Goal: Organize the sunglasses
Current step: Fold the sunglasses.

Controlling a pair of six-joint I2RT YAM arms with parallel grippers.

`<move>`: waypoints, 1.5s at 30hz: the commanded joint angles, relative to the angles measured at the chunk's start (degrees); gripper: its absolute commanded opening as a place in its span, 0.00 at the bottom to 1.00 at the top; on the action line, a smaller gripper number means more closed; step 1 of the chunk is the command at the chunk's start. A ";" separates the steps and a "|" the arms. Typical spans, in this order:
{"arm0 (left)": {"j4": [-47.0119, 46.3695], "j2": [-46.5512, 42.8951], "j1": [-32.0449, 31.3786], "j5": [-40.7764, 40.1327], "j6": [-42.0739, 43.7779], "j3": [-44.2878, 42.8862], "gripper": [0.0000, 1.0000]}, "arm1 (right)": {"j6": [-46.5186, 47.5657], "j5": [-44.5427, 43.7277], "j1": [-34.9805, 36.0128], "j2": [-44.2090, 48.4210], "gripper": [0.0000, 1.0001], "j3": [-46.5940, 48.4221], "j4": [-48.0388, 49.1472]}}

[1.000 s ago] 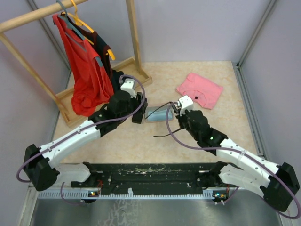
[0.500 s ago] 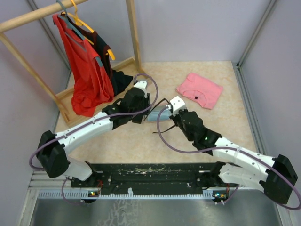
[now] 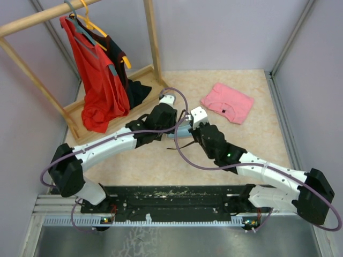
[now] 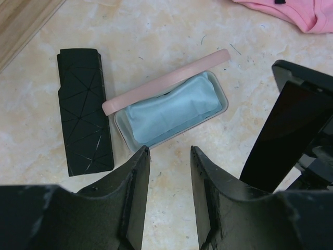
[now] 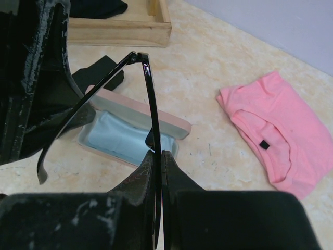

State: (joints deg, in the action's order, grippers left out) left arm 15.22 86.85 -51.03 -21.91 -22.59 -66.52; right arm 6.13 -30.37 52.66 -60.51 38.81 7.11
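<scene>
The right gripper (image 5: 157, 156) is closed on the black thin-framed sunglasses (image 5: 148, 104). Its two fingers pinch one thin black bar of the frame. This bar goes up from the fingertips to a hinge, and from there a second thin bar bends down toward the left. The lenses do not show in the right wrist view, so the pinched part is perhaps a temple, but I cannot tell for sure. The sunglasses are held in the air above the pink oblong case with pale blue lining (image 5: 130, 136) and do not touch it. This case lies open on the beige marbled table (image 3: 139, 163), with its lid tilted up on the far side and a pale blue cloth inside.

The left gripper (image 4: 168, 156) hovers near the front edge of the same case, with its jaws apart and nothing between them. In the left wrist view, the black oblong case with a thin line pattern (image 4: 85, 112) lies flat to the left of the pink case, close to it but apart.

From above, both grippers are near the middle of the table, at the pink case. A pink folded shirt (image 3: 228, 101) lies well apart on the far right. A wooden clothes rack (image 3: 153, 37) with a red garment (image 3: 96, 80) stands at the far left.
</scene>
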 commanded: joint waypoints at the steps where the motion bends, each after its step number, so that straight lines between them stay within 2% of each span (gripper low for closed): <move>1: -3.61 0.62 -0.66 1.55 -2.29 -1.48 0.43 | -6.66 0.60 1.21 -0.50 0.00 3.49 5.06; 12: -5.46 1.31 -0.73 2.48 -3.78 -1.55 0.42 | -18.92 0.57 2.72 -2.06 0.00 3.85 4.97; 26: -5.19 3.10 -1.25 1.96 -3.45 -2.74 0.42 | -24.27 0.37 4.20 -4.27 0.00 5.72 4.23; 31: -4.75 0.13 -0.99 -0.87 -1.85 -1.87 0.46 | -25.10 -4.18 4.12 -2.87 0.00 4.94 1.75; 35: -4.26 -4.91 -0.22 -3.35 1.68 -0.60 0.49 | -25.27 -7.54 1.12 -1.20 0.00 3.20 -0.59; 39: -7.36 -11.74 0.14 -1.43 7.60 3.82 0.51 | -28.89 -6.44 -6.24 -0.96 0.00 3.01 -3.60; 42: -9.74 -16.56 0.14 2.29 11.11 8.15 0.40 | -29.61 -3.62 -11.40 -1.98 0.00 6.56 -6.61; 45: -11.03 -20.16 0.07 7.84 13.65 11.83 0.20 | -29.54 -2.10 -15.12 -4.15 0.00 11.97 -10.18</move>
State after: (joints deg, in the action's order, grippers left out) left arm 6.92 69.58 -50.98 -20.93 -14.72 -58.92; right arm -21.71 -34.68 41.36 -63.48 42.48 -0.36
